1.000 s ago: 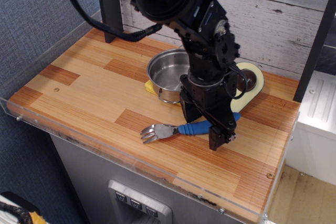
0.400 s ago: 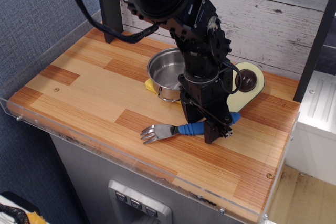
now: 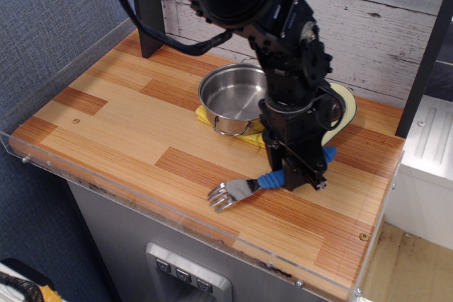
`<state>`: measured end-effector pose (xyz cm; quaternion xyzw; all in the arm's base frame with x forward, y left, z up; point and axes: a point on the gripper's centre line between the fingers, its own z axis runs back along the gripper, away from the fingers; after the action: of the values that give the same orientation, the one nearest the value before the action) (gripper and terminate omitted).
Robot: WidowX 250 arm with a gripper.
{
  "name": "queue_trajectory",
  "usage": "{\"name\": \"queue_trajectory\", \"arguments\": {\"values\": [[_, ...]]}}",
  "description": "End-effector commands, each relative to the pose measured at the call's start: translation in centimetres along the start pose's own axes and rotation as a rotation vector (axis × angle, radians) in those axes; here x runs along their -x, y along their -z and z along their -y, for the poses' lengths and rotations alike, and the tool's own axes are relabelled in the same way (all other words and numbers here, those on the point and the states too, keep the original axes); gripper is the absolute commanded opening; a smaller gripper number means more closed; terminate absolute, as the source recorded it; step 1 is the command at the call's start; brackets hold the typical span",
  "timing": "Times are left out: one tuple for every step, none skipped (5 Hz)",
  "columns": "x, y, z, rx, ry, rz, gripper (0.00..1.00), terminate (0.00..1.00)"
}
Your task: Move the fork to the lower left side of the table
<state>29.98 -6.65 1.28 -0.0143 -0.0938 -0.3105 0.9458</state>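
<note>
The fork [image 3: 244, 189] lies at the front right of the wooden table [image 3: 106, 114], its silver tines pointing left and its blue handle running right. My gripper [image 3: 297, 175] comes down from above and its fingers are shut on the middle of the blue handle. The handle's end [image 3: 330, 153] sticks out on the far side of the fingers. I cannot tell whether the fork rests on the wood or hangs just above it. The lower left part of the table holds nothing.
A steel pot [image 3: 230, 97] stands on a yellow cloth [image 3: 205, 116] just behind and left of the gripper. A pale avocado-half toy [image 3: 345, 107] lies behind the arm. A clear acrylic rim [image 3: 141, 196] runs along the front edge. A black post [image 3: 147, 12] stands at the back left.
The fingers, which stood apart on either side of the blue handle, have closed on it. Gripper and fork have shifted to the right and slightly toward the front edge.
</note>
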Motion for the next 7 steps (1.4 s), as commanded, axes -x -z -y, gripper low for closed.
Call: {"name": "queue_trajectory", "arguments": {"values": [[-2.8,-4.6,1.0,-0.009,0.077,0.088,0.0,0.0],[-2.2,-8.0,0.0,-0.018,-0.03,0.067,0.0,0.0],[0.2,-11.7,-1.8,-0.051,-0.258,0.04,0.0,0.0],[3.2,-13.7,-4.1,-0.12,-0.42,0.015,0.0,0.0],[5.6,-14.2,-7.1,-0.153,-0.492,0.035,0.0,0.0],[7.9,-13.4,-10.1,-0.192,-0.545,0.021,0.0,0.0],[9.8,-12.3,-12.4,-0.21,-0.6,-0.013,0.0,0.0]]}}
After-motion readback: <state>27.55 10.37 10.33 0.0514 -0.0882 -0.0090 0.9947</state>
